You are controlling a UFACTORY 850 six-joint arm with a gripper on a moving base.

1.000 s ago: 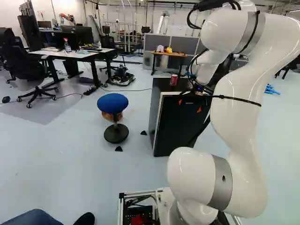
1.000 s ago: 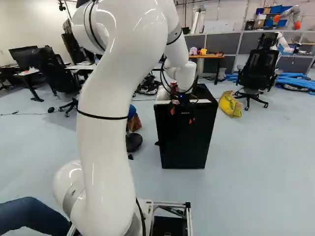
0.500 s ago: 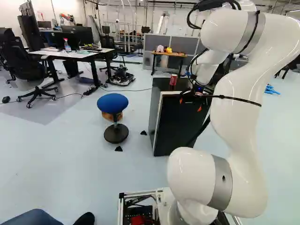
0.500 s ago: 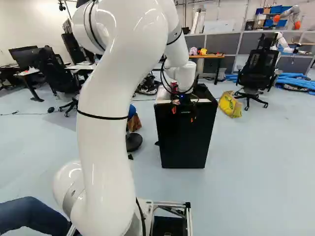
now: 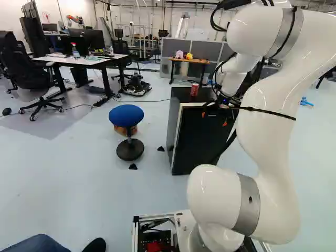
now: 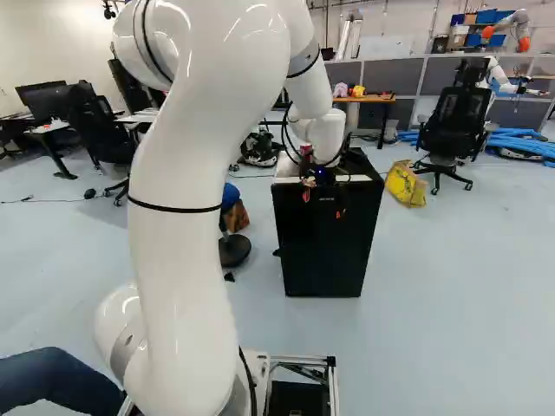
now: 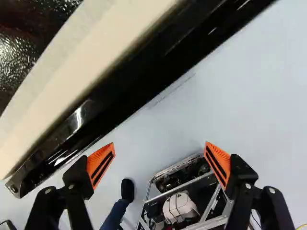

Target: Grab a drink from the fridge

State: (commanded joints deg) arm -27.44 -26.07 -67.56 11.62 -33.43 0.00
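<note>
- Drink can (image 5: pixel 194 90), red and upright, stands on top of the fridge (image 5: pixel 178 123), seen in the left base view; whether it is the one wanted, I cannot tell, and no drink inside shows.
- The fridge door (image 5: pixel 202 139), black, faces my rig and looks closed, though a slight gap could escape me at this angle.
- My gripper (image 7: pixel 159 164), released and holding nothing, hangs at the upper front of the fridge, its orange pads (image 7: pixel 218 164) spread wide with floor visible between them.
- One finger points close by the door's dark edge (image 7: pixel 110 98) in the wrist view; whether it touches, I cannot tell.
- Progress, by my reading: the arm (image 5: pixel 268 121) is in place at the fridge, and the step in hand is getting a finger behind the door's edge to pull. That puts the job near its start.
- Left to do: swing the door open, find a drink, close on it and bring it out. None of these is done.
- Next, I judge, a small, careful shift towards the edge is called for; too high and the finger slides over the top, too hard and the fridge may rock, can and all.
</note>
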